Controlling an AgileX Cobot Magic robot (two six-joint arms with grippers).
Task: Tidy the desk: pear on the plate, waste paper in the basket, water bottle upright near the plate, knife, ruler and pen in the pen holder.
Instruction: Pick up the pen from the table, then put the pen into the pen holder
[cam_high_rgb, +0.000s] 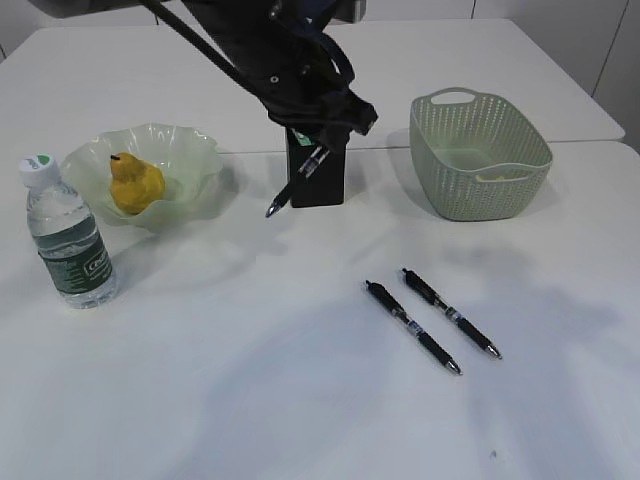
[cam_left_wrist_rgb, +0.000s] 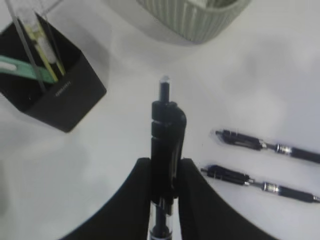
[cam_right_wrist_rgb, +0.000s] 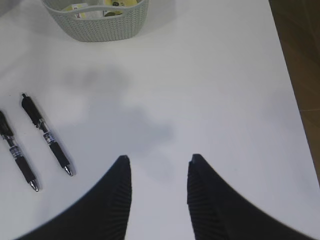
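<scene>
Pens are lying in three places at this moment: one pen (cam_left_wrist_rgb: 165, 150) is being gripped by the left gripper (cam_left_wrist_rgb: 162, 200), whose two dark fingers (cam_left_wrist_rgb: 132, 200) are pressing against its barrel from both sides, with the clicker end pointing away from the wrist camera. In the exterior view that held pen (cam_high_rgb: 295, 183) is hanging tilted in front of the black pen holder (cam_high_rgb: 320, 185), tip slanting down to the left and hovering well above the white table (cam_high_rgb: 250, 380). Inside the pen holder (cam_left_wrist_rgb: 60, 95), the left wrist view is showing a green-handled item (cam_left_wrist_rgb: 22, 67) and a clear ruler (cam_left_wrist_rgb: 30, 30) standing up. Two more pens (cam_high_rgb: 412, 327) (cam_high_rgb: 450, 313) are resting side by side on the table, near each other but apart, in front of the green basket (cam_high_rgb: 480, 195). Something yellowish is lying inside the basket (cam_right_wrist_rgb: 95, 30), too unclear to name. The right gripper (cam_right_wrist_rgb: 159, 200) is hanging over bare table with its jaws standing apart and gripping nothing, the two loose pens (cam_right_wrist_rgb: 17, 152) (cam_right_wrist_rgb: 47, 135) off to its left. Over on the left, the yellow pear (cam_high_rgb: 135, 185) is sitting on the pale green wavy plate (cam_high_rgb: 190, 150), and the water bottle (cam_high_rgb: 68, 235) is standing upright just beside that plate.
</scene>
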